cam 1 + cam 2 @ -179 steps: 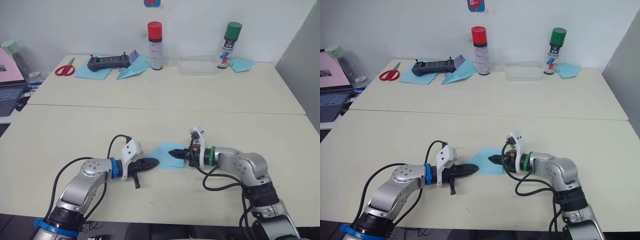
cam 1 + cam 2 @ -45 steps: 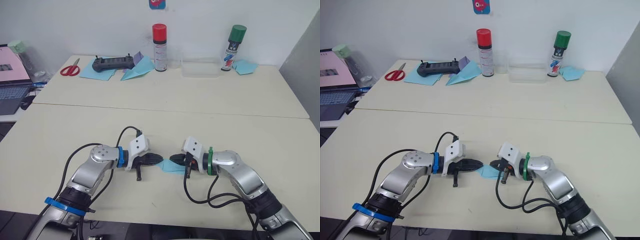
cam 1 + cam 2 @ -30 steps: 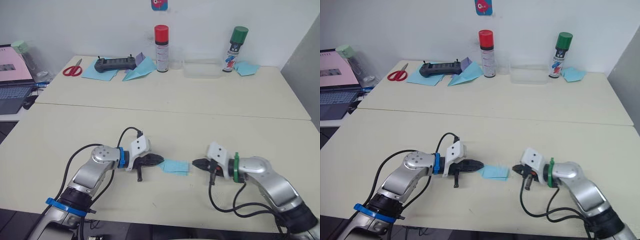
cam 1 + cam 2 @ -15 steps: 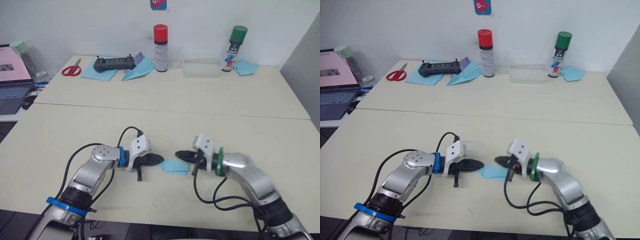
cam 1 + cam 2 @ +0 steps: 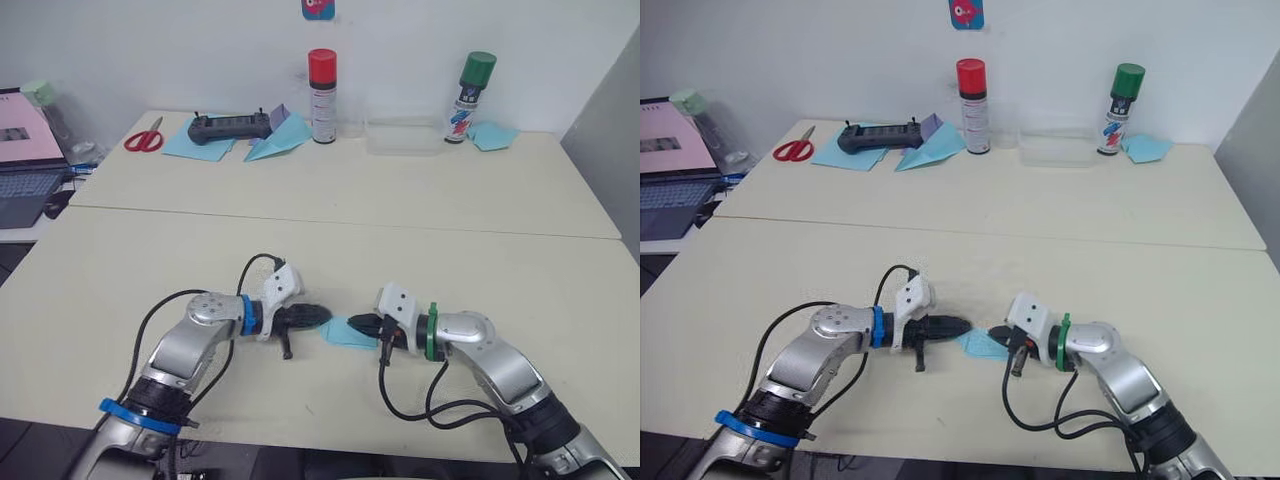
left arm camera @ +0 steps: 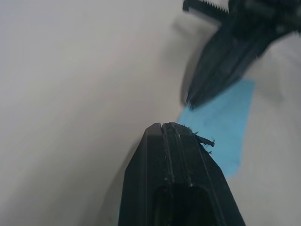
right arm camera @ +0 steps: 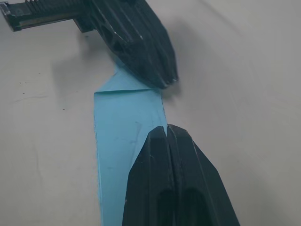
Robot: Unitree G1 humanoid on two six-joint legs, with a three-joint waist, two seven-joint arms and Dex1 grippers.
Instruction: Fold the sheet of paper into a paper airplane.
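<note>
Now the right gripper (image 5: 364,324), pressed together, is back on the sheet of paper (image 5: 346,333) after pulling away a second ago. The left gripper (image 5: 322,316), also closed, moves at its other end, suggesting another crease being pressed.

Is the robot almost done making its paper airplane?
Not yet. The sheet of paper is already folded narrow, with a slanted fold near one end. Both the left gripper and right gripper, fingers shut, are at opposite ends of it on the table. No wings or pointed nose show yet.
</note>
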